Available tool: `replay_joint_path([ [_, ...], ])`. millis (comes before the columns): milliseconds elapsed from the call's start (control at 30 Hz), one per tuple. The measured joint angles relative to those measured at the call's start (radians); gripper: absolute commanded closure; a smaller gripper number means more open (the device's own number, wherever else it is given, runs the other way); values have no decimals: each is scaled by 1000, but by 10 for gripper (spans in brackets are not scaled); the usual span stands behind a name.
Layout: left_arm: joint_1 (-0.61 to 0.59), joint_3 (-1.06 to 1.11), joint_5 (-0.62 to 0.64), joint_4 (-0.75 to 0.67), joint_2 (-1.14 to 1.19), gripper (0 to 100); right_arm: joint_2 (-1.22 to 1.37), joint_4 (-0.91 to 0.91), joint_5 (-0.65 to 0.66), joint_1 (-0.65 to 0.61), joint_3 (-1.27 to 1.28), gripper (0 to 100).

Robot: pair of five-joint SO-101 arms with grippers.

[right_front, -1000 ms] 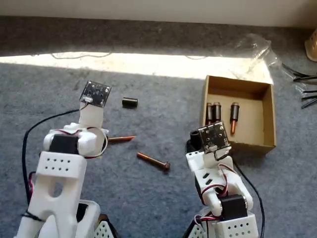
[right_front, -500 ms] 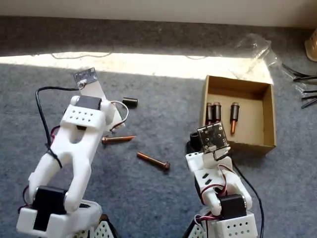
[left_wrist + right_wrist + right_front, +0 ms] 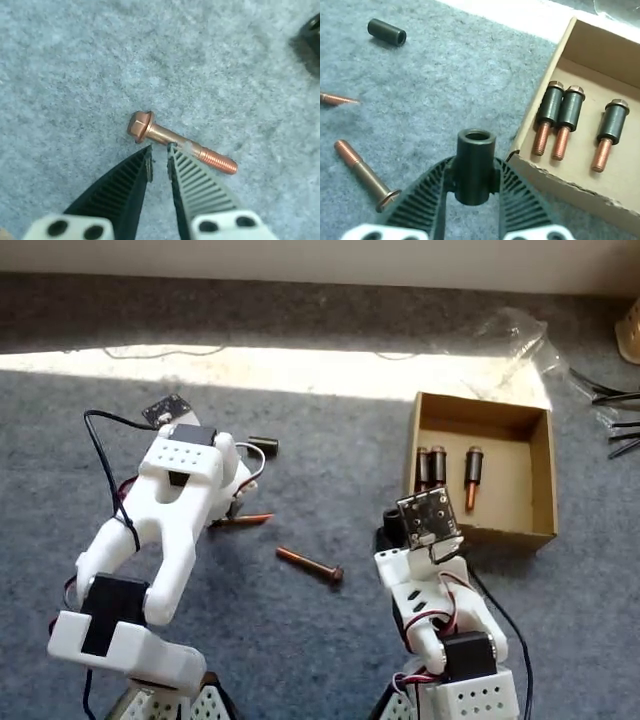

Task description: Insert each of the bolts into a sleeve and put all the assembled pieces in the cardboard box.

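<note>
On the grey surface (image 3: 330,640), the cardboard box (image 3: 480,410) holds three sleeved bolts (image 3: 437,468). The left arm (image 3: 175,510) leans far forward, left tool (image 3: 159,152) barely parted, tips right at a loose bolt (image 3: 180,142). The right arm (image 3: 440,620) is tucked beside the box, right tool (image 3: 475,170) pinching an upright sleeve (image 3: 476,150). Another bolt (image 3: 310,565) lies between the arms, and a spare sleeve (image 3: 262,447) just past the left arm.

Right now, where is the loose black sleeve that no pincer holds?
In the high view the loose sleeve lies on the carpet beside the left arm, beyond the two bare bolts and left of the cardboard box.
</note>
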Motion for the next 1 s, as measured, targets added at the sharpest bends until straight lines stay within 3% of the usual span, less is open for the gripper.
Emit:
replay_joint_path([
  [167,0,0,155,0,0,933,0,0,0,0,0,993],
  [433,25,0,183,0,0,927,0,0,0,0,0,993],
  [733,21,0,221,0,25,576,0,0,0,0,0,993],
  [1000,28,0,318,0,130,550,0,0,0,0,0,993],
])
